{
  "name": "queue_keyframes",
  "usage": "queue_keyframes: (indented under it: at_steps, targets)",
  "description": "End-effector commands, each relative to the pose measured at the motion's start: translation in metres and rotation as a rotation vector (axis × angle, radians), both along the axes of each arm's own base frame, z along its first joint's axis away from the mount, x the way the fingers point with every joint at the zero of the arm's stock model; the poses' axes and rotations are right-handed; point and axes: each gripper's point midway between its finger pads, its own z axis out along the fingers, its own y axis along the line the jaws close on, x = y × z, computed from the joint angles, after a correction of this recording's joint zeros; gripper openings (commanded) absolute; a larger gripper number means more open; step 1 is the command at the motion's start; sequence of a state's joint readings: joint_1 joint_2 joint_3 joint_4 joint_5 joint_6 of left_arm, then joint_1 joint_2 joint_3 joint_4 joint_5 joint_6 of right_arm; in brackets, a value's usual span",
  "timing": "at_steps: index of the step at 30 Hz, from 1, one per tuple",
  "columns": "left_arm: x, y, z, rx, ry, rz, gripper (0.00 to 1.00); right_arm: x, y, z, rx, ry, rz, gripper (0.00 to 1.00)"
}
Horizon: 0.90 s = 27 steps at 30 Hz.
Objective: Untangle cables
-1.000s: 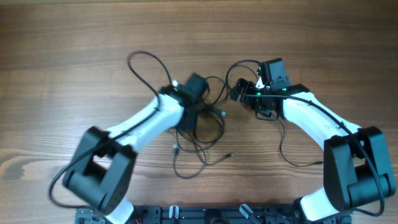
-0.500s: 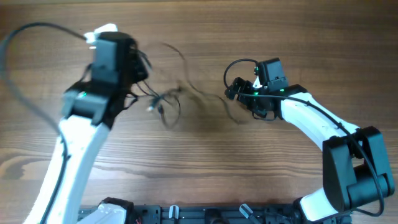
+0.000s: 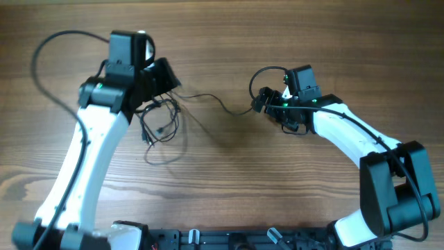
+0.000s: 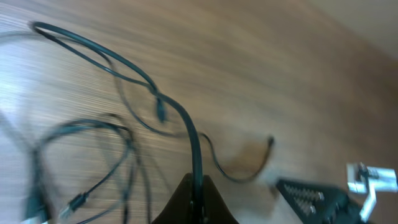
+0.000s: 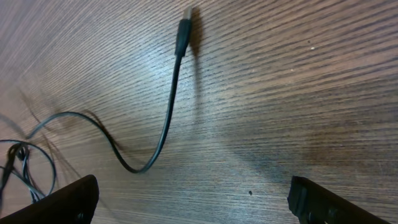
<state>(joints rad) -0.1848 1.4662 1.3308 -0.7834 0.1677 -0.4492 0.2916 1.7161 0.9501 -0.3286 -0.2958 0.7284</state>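
Thin black cables (image 3: 161, 125) lie in loose loops on the wooden table under my left arm. One strand (image 3: 208, 97) runs right from the loops and ends just short of my right gripper (image 3: 261, 101). My left gripper (image 3: 168, 83) is shut on a cable. In the left wrist view that cable (image 4: 180, 115) rises straight out of the closed gripper (image 4: 198, 198), with more loops blurred at the left. My right gripper (image 5: 196, 202) is open with nothing in it. A strand (image 5: 166, 118) ending in a small plug (image 5: 184, 28) lies on the table ahead of it.
The thicker black arm cable (image 3: 48, 52) arcs out to the left of my left arm. Another loops beside the right arm (image 3: 319, 167). In the left wrist view my right gripper (image 4: 323, 199) shows at the lower right. Bare wood (image 3: 222, 180) surrounds the cables.
My left arm has swung up and to the left, dragging the cable bundle away from the right gripper and leaving one strand trailing out in a wavy curve. The right arm has stayed put, open.
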Motion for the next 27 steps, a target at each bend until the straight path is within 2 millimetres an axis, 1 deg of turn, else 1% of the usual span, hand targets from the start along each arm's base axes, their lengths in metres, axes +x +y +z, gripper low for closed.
queue_keyframes:
  at_steps: [1, 3, 5, 7, 9, 10, 11, 13, 14, 15, 16, 17, 18, 19, 20, 21, 22, 23, 25, 26, 27]
  targets:
    - [0.001, -0.035, 0.010, -0.153, -0.041, -0.239, 0.04, -0.005, -0.002, -0.009, -0.026, 0.013, 0.020, 1.00]
    - [0.007, -0.033, 0.023, -0.191, -0.092, -0.248, 0.04, -0.004, -0.004, -0.009, -0.039, 0.009, 0.013, 1.00]
    - [0.010, -0.030, 0.041, -0.233, -0.150, -0.262, 0.04, -0.004, -0.005, -0.009, -0.041, 0.009, 0.012, 1.00]
    - [0.015, -0.022, 0.050, -0.227, -0.192, -0.247, 0.04, -0.004, -0.005, -0.010, -0.043, 0.011, 0.012, 1.00]
    - [0.022, -0.010, 0.049, -0.182, -0.208, -0.197, 0.04, -0.004, -0.006, -0.010, -0.046, 0.010, 0.010, 1.00]
    - [0.025, -0.001, 0.044, -0.143, -0.205, -0.159, 0.04, -0.004, -0.006, -0.010, -0.047, 0.009, 0.009, 1.00]
    - [0.027, 0.007, 0.036, -0.106, -0.181, -0.121, 0.04, -0.003, -0.006, -0.010, -0.048, 0.006, 0.008, 1.00]
    - [0.025, 0.013, 0.019, -0.083, -0.112, -0.063, 0.04, -0.003, -0.006, -0.010, -0.046, 0.006, 0.005, 1.00]
    - [0.022, 0.012, 0.010, -0.088, -0.073, -0.055, 0.04, -0.003, -0.006, -0.009, -0.046, 0.005, 0.006, 1.00]
    - [0.019, 0.009, -0.001, -0.092, -0.034, -0.057, 0.07, -0.002, -0.006, -0.009, -0.046, 0.004, 0.006, 1.00]
    - [0.014, 0.005, -0.014, -0.092, 0.016, -0.063, 0.12, -0.002, -0.006, -0.009, -0.046, 0.004, 0.005, 1.00]
    - [0.010, 0.002, -0.027, -0.089, 0.061, -0.071, 0.13, -0.002, -0.006, -0.009, -0.046, 0.004, 0.006, 1.00]
    - [0.005, -0.003, -0.037, -0.094, 0.101, -0.085, 0.11, -0.002, -0.006, -0.009, -0.046, 0.004, 0.006, 1.00]
    - [0.000, -0.010, -0.046, -0.112, 0.138, -0.106, 0.06, -0.002, -0.006, -0.009, -0.046, 0.004, 0.005, 1.00]
    - [-0.005, -0.022, -0.052, -0.154, 0.171, -0.142, 0.04, -0.002, -0.006, -0.009, -0.047, 0.004, 0.005, 1.00]
    - [-0.008, -0.029, -0.053, -0.184, 0.185, -0.165, 0.04, -0.002, -0.006, -0.009, -0.049, 0.003, 0.004, 1.00]
    - [-0.009, -0.037, -0.053, -0.222, 0.193, -0.192, 0.08, -0.002, -0.006, -0.010, -0.050, 0.003, 0.004, 1.00]
    - [-0.008, -0.043, -0.049, -0.254, 0.182, -0.214, 0.23, -0.002, -0.006, -0.010, -0.050, 0.004, 0.004, 1.00]
    - [-0.002, -0.046, -0.041, -0.281, 0.143, -0.230, 0.43, -0.003, -0.007, -0.010, -0.050, 0.006, 0.004, 1.00]
    - [0.002, -0.047, -0.034, -0.299, 0.115, -0.239, 0.58, -0.003, -0.007, -0.010, -0.050, 0.007, 0.004, 1.00]
    - [0.005, -0.047, -0.027, -0.313, 0.091, -0.246, 0.69, -0.003, -0.007, -0.010, -0.051, 0.007, 0.004, 1.00]
